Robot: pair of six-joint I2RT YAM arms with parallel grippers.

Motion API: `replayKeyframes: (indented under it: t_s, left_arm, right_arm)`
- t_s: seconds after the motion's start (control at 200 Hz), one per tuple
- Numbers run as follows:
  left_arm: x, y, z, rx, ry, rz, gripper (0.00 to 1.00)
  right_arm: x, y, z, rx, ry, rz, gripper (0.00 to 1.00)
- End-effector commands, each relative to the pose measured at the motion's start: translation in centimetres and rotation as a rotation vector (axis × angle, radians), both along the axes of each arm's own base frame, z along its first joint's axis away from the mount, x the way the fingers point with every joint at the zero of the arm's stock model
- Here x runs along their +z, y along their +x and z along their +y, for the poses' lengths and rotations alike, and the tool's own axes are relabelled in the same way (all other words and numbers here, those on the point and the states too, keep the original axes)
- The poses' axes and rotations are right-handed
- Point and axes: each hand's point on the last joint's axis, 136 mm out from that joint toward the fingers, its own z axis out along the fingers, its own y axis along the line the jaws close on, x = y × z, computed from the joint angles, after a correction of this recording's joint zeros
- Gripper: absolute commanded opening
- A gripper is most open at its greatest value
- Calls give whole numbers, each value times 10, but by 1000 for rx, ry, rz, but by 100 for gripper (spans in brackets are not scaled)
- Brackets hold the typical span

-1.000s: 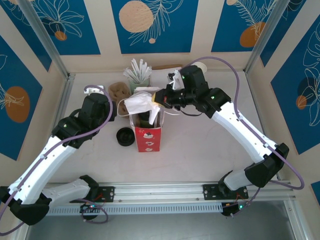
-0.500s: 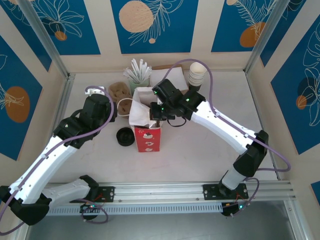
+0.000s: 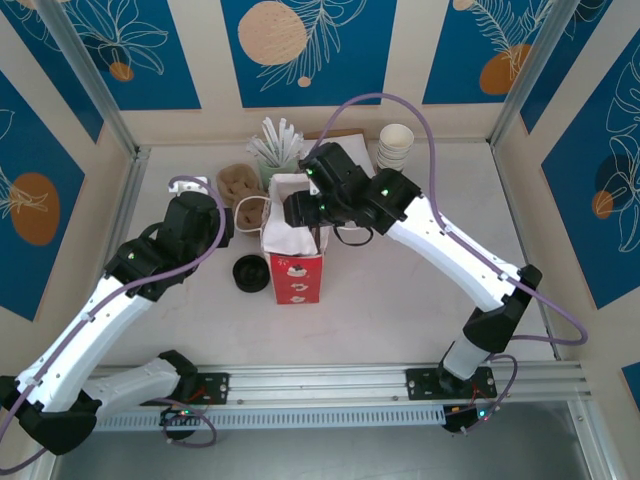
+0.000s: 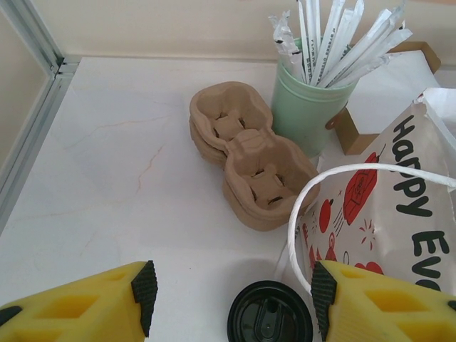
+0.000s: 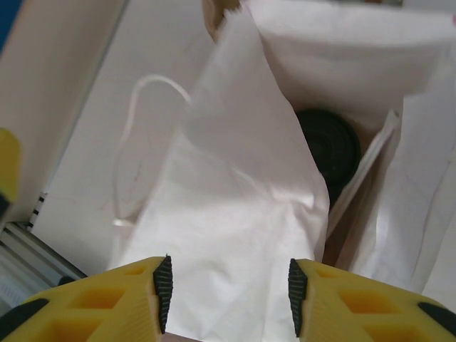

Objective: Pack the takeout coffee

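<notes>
Takeout coffee (image 5: 329, 148) sits inside red bag (image 3: 296, 280), white paper (image 5: 235, 185) tucked beside it, padding I judge. Right gripper (image 5: 226, 276) above bag, jaws apart, empty; left gripper (image 4: 234, 286) beside bag, likewise.

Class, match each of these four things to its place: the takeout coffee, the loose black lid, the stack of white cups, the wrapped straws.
Things
1. takeout coffee
2. loose black lid
3. stack of white cups
4. wrapped straws

Places
a. standing in a green cup
b. flat on the table, left of the red bag
c. at the back of the table, right of the red bag
d. down inside the red bag

Pairs: 1-d, 2-b, 3-c, 4-a
</notes>
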Motion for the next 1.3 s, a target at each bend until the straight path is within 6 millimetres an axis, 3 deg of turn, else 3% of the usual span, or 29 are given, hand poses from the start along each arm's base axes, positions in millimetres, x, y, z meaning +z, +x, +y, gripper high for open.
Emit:
replayKeyframes:
  t_s: [0.0,0.115,0.325,0.505,0.6,0.695,0.795,0.84,0.93,1.06,1.175,1.295]
  left_arm:
    - [9,1,0,3,-42,-25,61]
    - [11,2,-2,0,-50,-27,61]
    - [15,7,-4,-15,-29,-55,63]
    - [13,22,-10,-32,-37,-57,67]
    - [14,32,-7,-26,-25,-74,71]
    - [15,43,5,-5,12,-98,81]
    - [14,54,23,36,59,-146,99]
    - [11,58,34,70,69,-168,100]
    - [2,63,58,144,72,-216,100]
    - [-24,72,84,194,112,-293,100]
    - [-53,76,102,223,175,-326,100]
    - [-100,83,118,226,177,-281,100]
  right_arm:
    - [25,-3,2,63,29,-67,50]
    - [33,-2,11,97,77,-79,50]
    - [21,-1,20,138,124,-19,48]
    - [31,0,13,155,137,-65,48]
    - [39,2,0,140,159,-95,47]
    - [46,11,-30,64,147,-177,49]
    - [48,29,-82,-88,101,-298,52]
    - [40,37,-107,-157,73,-342,54]
    - [18,52,-159,-291,41,-384,70]
    - [-27,73,-221,-438,-39,-460,74]
    - [-67,86,-253,-495,-145,-543,94]
    - [-117,99,-287,-602,-193,-482,99]
